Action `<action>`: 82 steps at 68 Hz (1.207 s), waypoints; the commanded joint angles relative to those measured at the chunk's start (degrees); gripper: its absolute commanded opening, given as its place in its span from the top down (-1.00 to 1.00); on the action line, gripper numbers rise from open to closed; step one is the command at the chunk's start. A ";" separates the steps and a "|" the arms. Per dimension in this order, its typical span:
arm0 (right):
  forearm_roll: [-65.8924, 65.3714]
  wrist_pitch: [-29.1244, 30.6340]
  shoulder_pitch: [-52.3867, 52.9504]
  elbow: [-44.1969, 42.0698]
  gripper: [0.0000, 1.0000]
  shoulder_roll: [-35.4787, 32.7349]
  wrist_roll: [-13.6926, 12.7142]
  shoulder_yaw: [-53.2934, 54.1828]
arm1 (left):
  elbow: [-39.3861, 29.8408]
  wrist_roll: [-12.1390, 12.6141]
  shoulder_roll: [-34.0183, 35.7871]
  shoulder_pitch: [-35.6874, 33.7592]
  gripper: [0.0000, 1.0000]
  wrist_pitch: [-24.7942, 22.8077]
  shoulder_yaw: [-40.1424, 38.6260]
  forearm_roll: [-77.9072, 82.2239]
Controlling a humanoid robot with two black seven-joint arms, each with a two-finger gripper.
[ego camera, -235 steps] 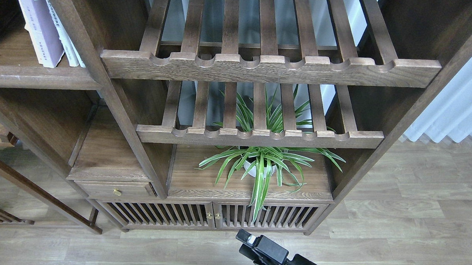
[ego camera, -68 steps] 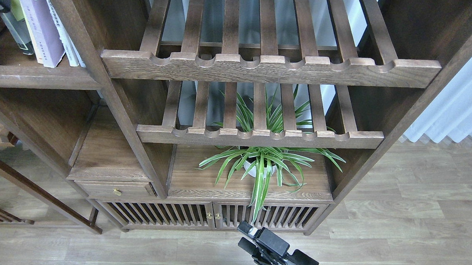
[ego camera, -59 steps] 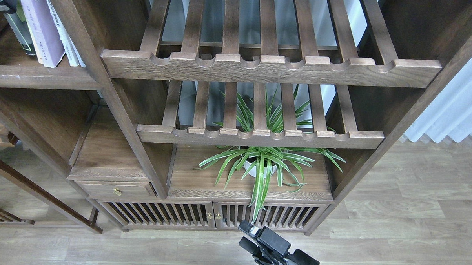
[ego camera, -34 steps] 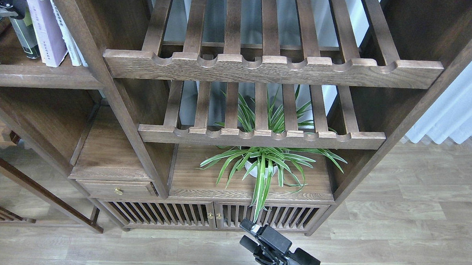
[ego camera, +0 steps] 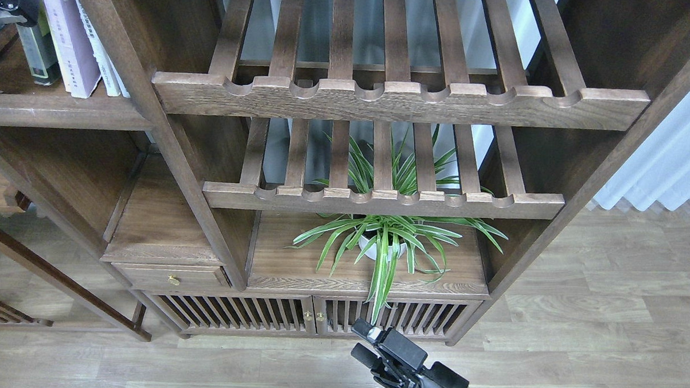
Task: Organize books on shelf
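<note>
At the top left, the books stand on the flat dark-brown shelf (ego camera: 49, 109). A thick black-edged book (ego camera: 37, 55) with a yellow-green cover stands almost upright on the left. A pale lavender book (ego camera: 76, 51) and a white-spined book (ego camera: 102, 59) stand to its right. My left gripper (ego camera: 7, 15) is black and cut off by the corner of the view; it sits on the top of the thick book, apparently shut on it. Low over the floor, my right gripper (ego camera: 361, 340) is open with nothing between its fingers.
Two slatted racks with scalloped front rails (ego camera: 399, 97) (ego camera: 379, 199) fill the middle bay. A spider plant in a white pot (ego camera: 384, 244) stands on the board below them. A small drawer (ego camera: 173, 277) and slatted cabinet doors (ego camera: 303, 316) sit lower. A white curtain (ego camera: 665, 165) hangs at the right.
The thick black-edged book came in from the top left with my left gripper and now stands beside the lavender book. My right gripper rose slightly. The view shifted a little.
</note>
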 commanded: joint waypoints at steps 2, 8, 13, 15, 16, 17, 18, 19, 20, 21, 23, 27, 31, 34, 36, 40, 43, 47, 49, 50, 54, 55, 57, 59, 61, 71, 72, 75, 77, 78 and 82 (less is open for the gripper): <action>-0.09 0.00 -0.01 0.00 -0.99 0.09 0.00 -0.09 | -0.26 -0.10 0.03 0.03 0.20 0.02 -1.69 -1.13; -0.09 0.00 -0.01 0.00 -0.99 0.09 0.00 -0.09 | -1.05 -0.18 0.03 0.03 0.19 0.02 -3.18 -2.18; -0.09 0.00 0.08 0.00 -0.99 0.09 0.00 -0.09 | -1.31 -0.27 -0.14 0.03 0.20 0.02 -4.24 -3.15; -0.09 0.00 0.08 0.00 -0.99 0.09 0.00 -0.09 | -1.31 -0.62 -0.14 0.03 0.20 0.02 -4.68 -3.42; -0.09 0.00 0.08 0.00 -0.99 0.09 0.00 -0.09 | -1.40 -0.89 -0.14 0.03 0.20 0.02 -4.85 -3.50; -0.09 0.00 0.08 0.00 -0.99 0.09 0.00 -0.09 | -1.40 -1.06 -0.14 -0.06 0.20 0.02 -4.94 -3.59; -0.09 0.00 0.08 0.00 -0.99 0.09 0.00 -0.09 | -1.40 -1.24 -0.14 -0.06 0.20 0.02 -5.03 -3.59; -0.09 0.00 0.08 0.00 -0.99 0.09 0.00 -0.09 | -1.40 -1.41 -0.14 -0.06 0.20 0.02 -5.12 -3.59; -0.09 0.00 0.08 0.00 -0.99 0.09 0.00 -0.09 | -1.40 -1.76 -0.14 -0.06 0.20 0.02 -5.12 -3.59; -0.09 0.00 0.08 0.00 -0.99 0.09 0.00 -0.09 | -1.49 -1.94 -0.06 -0.06 0.20 0.02 -5.12 -3.59; -0.09 0.00 0.08 0.00 -0.99 0.09 0.00 -0.09 | -1.58 -2.20 -0.06 -0.06 0.20 0.02 -5.20 -3.68; -0.09 0.00 0.08 0.00 -0.99 0.09 0.00 -0.09 | -2.10 -2.29 0.12 0.03 0.20 0.02 -5.20 -3.68; -0.09 0.00 0.16 0.00 -0.99 0.09 0.00 -0.09 | -2.89 -2.38 0.12 0.29 0.20 0.02 -5.55 -4.20; -0.09 0.00 0.08 0.00 -0.99 0.01 0.00 0.00 | -3.42 -2.29 0.12 0.73 0.20 0.02 -5.82 -5.08; -0.09 0.00 0.16 0.00 -0.99 0.01 0.00 0.00 | -3.95 -2.29 0.12 0.99 0.20 0.02 -5.82 -5.70; -0.09 0.00 0.16 0.00 -0.99 -0.08 0.00 0.09 | -5.61 -2.29 0.21 1.78 0.20 0.02 -6.08 -6.58; -0.09 0.00 0.16 -0.09 -0.99 -0.08 0.00 0.18 | -6.41 -2.29 0.38 2.31 0.20 0.02 -6.61 -6.84; -0.09 0.00 0.16 -0.09 -0.99 -0.17 0.00 0.18 | -7.90 -2.29 0.91 3.45 0.20 0.02 -7.66 -7.19; -0.09 0.00 0.16 -0.09 -0.99 -0.26 0.00 0.18 | -8.87 -2.21 1.52 4.50 0.20 0.02 -8.45 -7.28; -0.09 0.00 0.16 -0.09 -0.99 -0.26 0.00 0.18 | -9.13 -2.21 1.70 4.94 0.20 0.02 -8.72 -7.37; -0.09 0.00 0.16 -0.09 -0.99 -0.26 0.08 0.27 | -11.50 -2.03 2.58 7.67 0.20 0.02 -10.21 -7.90; -0.09 0.00 0.16 -0.09 -0.99 -0.26 0.08 0.35 | -11.86 -2.03 2.76 8.11 0.20 0.02 -10.56 -8.07; -0.09 0.00 0.16 -0.09 -0.99 -0.26 0.08 0.35 | -12.91 -1.86 3.11 9.25 0.20 0.02 -11.18 -8.51; -0.09 0.00 0.16 -0.09 -0.99 -0.34 0.08 0.44 | -14.58 -1.77 3.46 10.92 0.20 0.02 -12.32 -9.48; -0.18 0.00 0.16 -0.09 -0.99 -0.26 0.08 0.62 | -15.90 -1.59 3.55 12.50 0.20 0.02 -13.02 -10.36; -0.35 0.00 0.43 -0.09 -0.99 0.01 0.00 0.97 | -21.00 -1.24 3.81 19.62 0.20 0.02 -17.68 -12.12; -0.35 0.00 0.52 -0.09 -0.99 0.01 0.00 0.97 | -21.78 -1.07 3.90 21.02 0.20 0.02 -18.82 -12.12; -0.44 0.00 0.78 0.00 -0.99 0.01 0.00 0.97 | -23.37 -0.63 3.90 23.39 0.19 0.02 -21.01 -12.12; -0.44 0.00 0.87 0.00 -0.99 0.01 0.00 0.97 | -24.25 -0.36 3.90 24.63 0.17 0.02 -21.99 -12.12; -0.44 0.00 0.96 0.00 -0.99 0.01 0.00 0.97 | -24.60 -0.19 3.90 25.16 0.16 0.02 -22.43 -12.12; -0.44 0.00 1.57 0.00 -0.99 0.01 -0.09 1.06 | -26.01 0.08 3.90 27.36 0.12 0.02 -23.84 -12.12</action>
